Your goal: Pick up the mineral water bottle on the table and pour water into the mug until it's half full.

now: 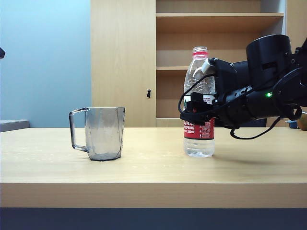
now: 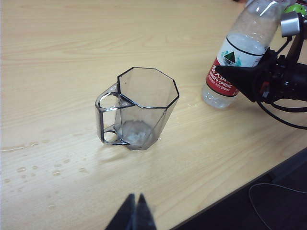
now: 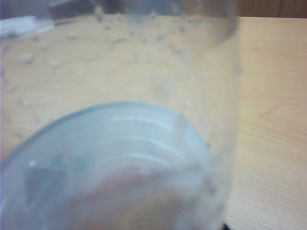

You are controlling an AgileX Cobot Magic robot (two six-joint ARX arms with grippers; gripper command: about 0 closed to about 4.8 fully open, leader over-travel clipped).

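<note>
right gripper [image 1: 194,109] straddles the mineral water bottle [image 1: 199,136] at its label, grip unclear; mug [image 1: 103,132] waits mid-table [image 1: 153,191]; left gripper [image 2: 135,213] pinched closed, idle near front edge

The right arm reaches in level from three o'clock in the exterior view, its wrist horizontal. The right gripper [image 1: 195,109] sits around the label band of the bottle [image 1: 198,103], one dark finger [image 2: 235,75] across the label; whether it clamps cannot be told. The left gripper [image 2: 135,213] shows at six o'clock in its wrist view, fingertips pressed together.
</note>
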